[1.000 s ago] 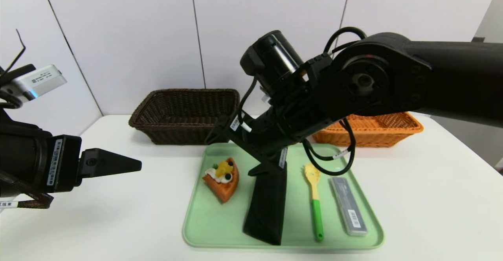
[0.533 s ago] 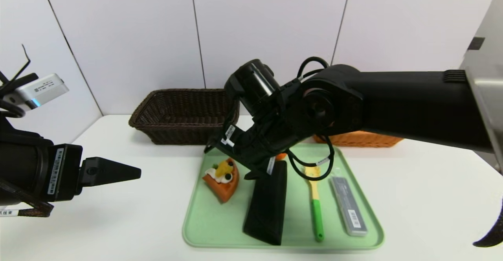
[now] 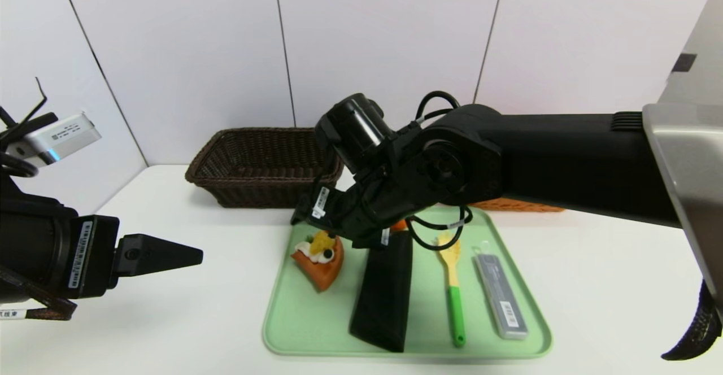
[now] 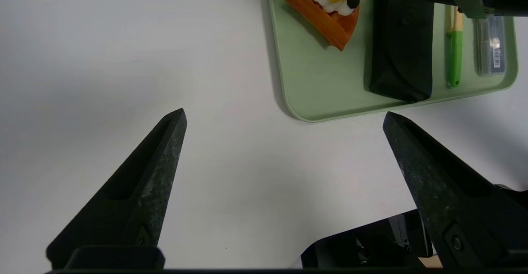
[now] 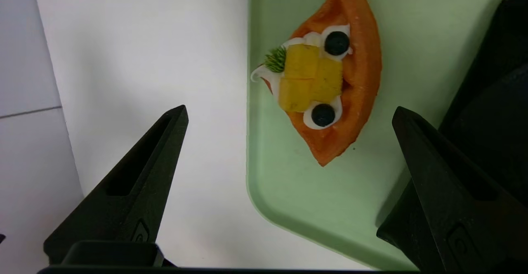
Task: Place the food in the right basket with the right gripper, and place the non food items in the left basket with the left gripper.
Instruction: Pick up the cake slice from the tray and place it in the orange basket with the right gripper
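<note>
The right gripper (image 5: 288,113) is held above the waffle slice (image 3: 319,256), angled down over the far left part of the green tray (image 3: 299,330), its jaws spread wide and empty on either side of the slice. The left gripper (image 4: 284,117) is parked over bare table (image 3: 169,307) left of the tray, jaws wide and empty. A black case (image 3: 384,290), spatula (image 3: 452,284) and grey box (image 3: 500,296) lie on the tray.
</note>
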